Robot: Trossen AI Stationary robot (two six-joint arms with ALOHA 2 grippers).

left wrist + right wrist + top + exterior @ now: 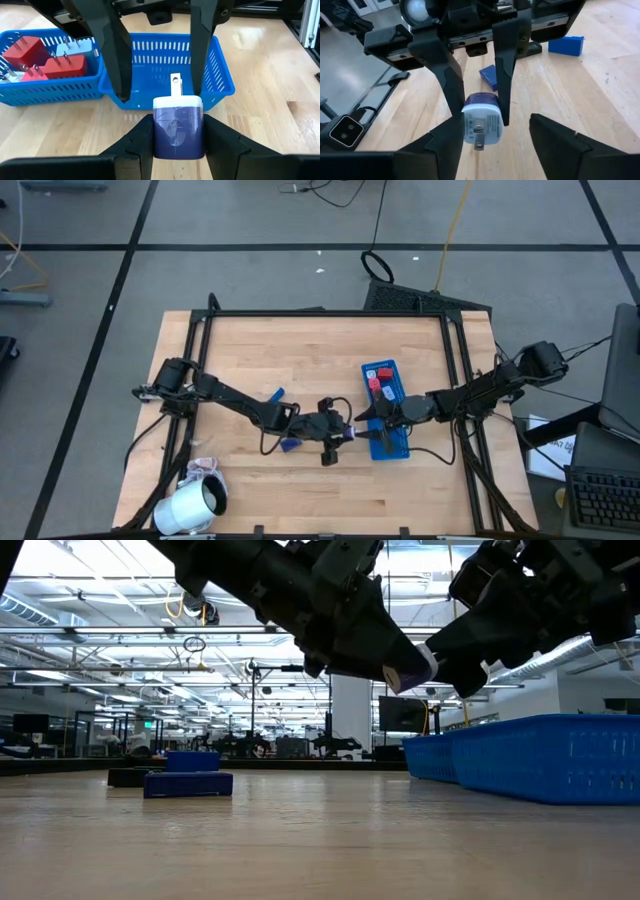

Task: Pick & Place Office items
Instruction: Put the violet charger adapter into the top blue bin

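Note:
My left gripper [338,430] [178,127] is shut on a dark blue plug block [178,131] with a white face [481,122] and metal prongs. It is held above the table beside the blue tray [392,442]. My right gripper [372,423] [496,129] is open and faces it. Its fingers [119,60] stand on either side of the prongs and are apart from them. Two dark blue blocks [490,76] [566,45] lie flat on the table. Red blocks [45,62] sit in the tray's far compartment. My left gripper pinches the plug block by the two side faces of its dark blue body [161,137]. The fingers lie level and come from the table's left. The block is lifted clear of the table [410,672], with its white pronged face pointing toward the tray and my right gripper.
The long blue tray [220,75] lies just beyond the held block, toward the table's right. A big white roll [190,505] sits at the near left corner. In the low view the two loose blue blocks [188,783] show left of the grippers.

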